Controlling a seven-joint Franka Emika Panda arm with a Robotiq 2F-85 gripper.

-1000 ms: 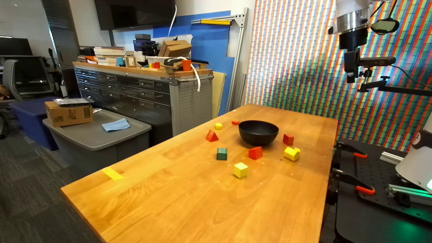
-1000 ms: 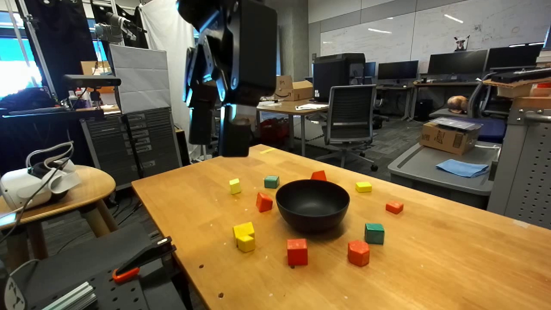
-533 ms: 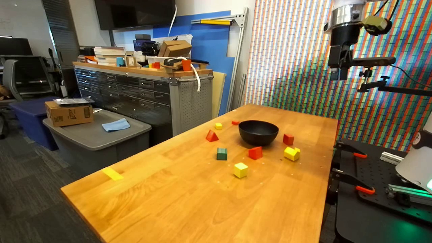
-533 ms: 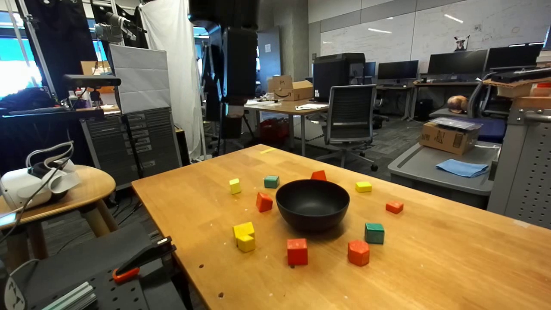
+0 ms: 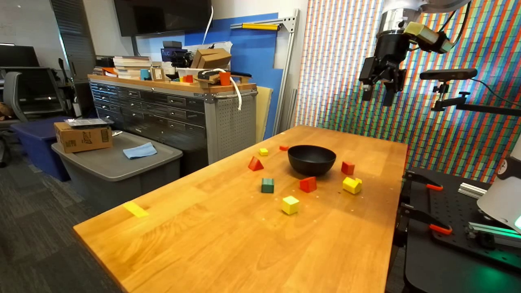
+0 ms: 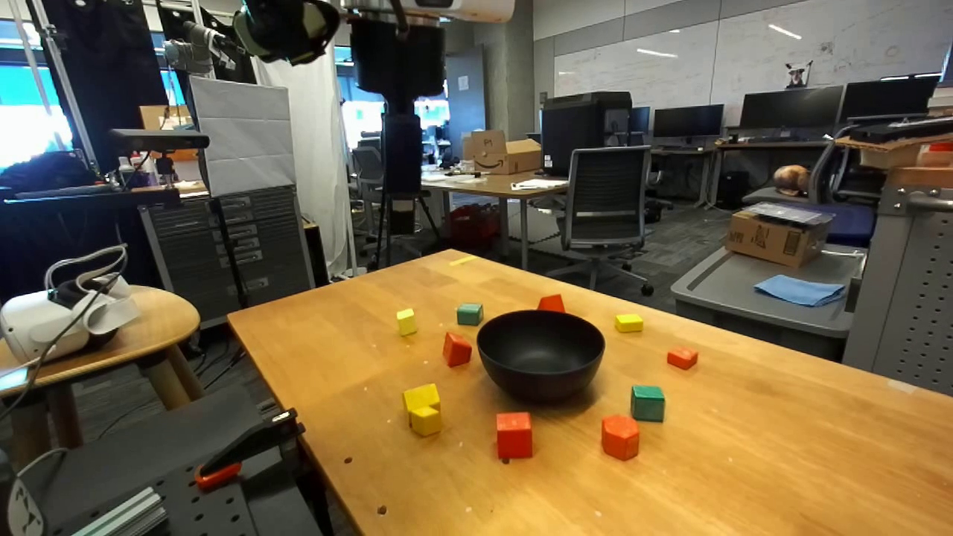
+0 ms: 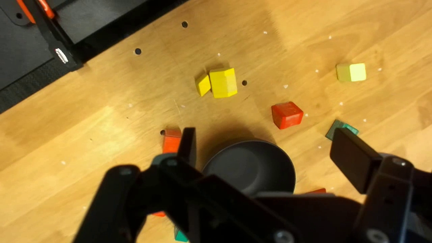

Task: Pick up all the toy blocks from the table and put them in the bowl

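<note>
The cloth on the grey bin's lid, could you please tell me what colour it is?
Light blue; the cloth shows best in an exterior view.

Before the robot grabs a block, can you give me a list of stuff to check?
1. Gripper open, nothing in it: ok.
2. Black bowl upright, no block showing inside: ok.
3. Gripper low enough to grab: not ok, it hangs high above the wooden table.
4. Larger yellow block free all round: not ok, the small yellow block touches or nearly touches it.
5. Red cube clear of the bowl: ok, bare wood between them.
6. Gripper over the right block: cannot tell which comes next.
</note>
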